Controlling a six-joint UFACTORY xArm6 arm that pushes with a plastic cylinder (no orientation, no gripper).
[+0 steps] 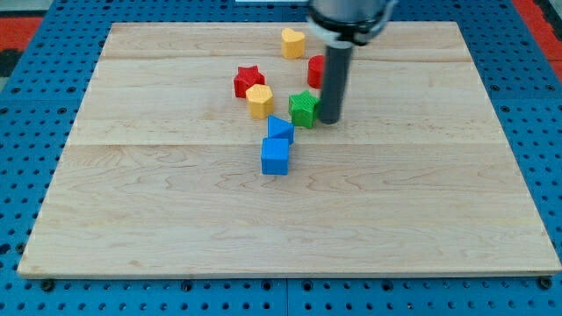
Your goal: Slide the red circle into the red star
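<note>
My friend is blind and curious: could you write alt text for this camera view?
My tip rests on a wooden board, just right of a green star, with the rod hiding part of the red circle. Left of them sit a red star, two yellow blocks and two blue blocks.

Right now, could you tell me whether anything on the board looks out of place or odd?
Nothing looks damaged or toppled. The one awkward point: the red circle is partly hidden behind the rod, and my tip rests by the green block, below the circle rather than on its far side from the red star.
</note>
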